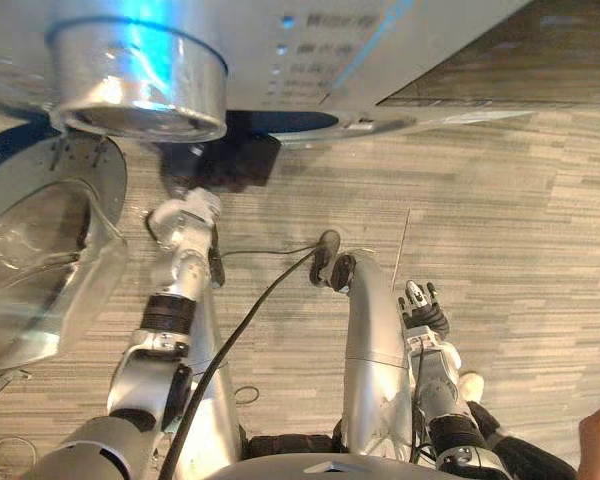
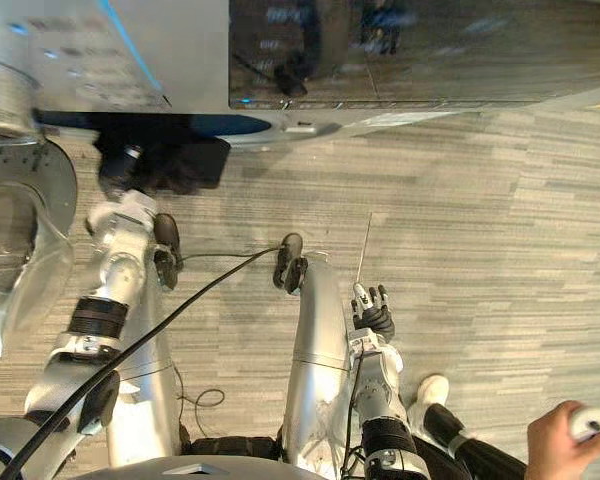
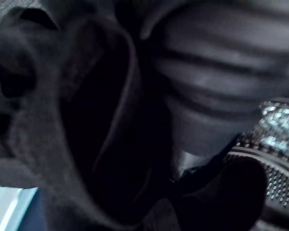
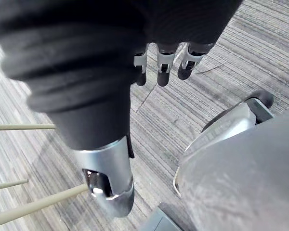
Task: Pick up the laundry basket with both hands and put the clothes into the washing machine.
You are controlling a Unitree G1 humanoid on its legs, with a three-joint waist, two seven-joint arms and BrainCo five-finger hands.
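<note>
The dark clothes [image 1: 230, 160] sit bunched at the mouth of the washing machine [image 1: 380, 60], upper left of centre in the left eye view. The left hand [image 3: 221, 72] is sunk in that cloth beside the perforated drum [image 3: 279, 144], and how its fingers stand cannot be told. The machine's glass door [image 1: 40, 270] stands open at far left. The right hand [image 1: 423, 310] hangs at lower right over the floor [image 1: 500, 200], fingers relaxed and empty.

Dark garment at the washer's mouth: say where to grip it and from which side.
Grip the bunched fold of the dark garment hanging out of the washing machine's opening, from the front, the robot's side: it sags free there, and the open door stands off to the left. The left hand is at it.
</note>
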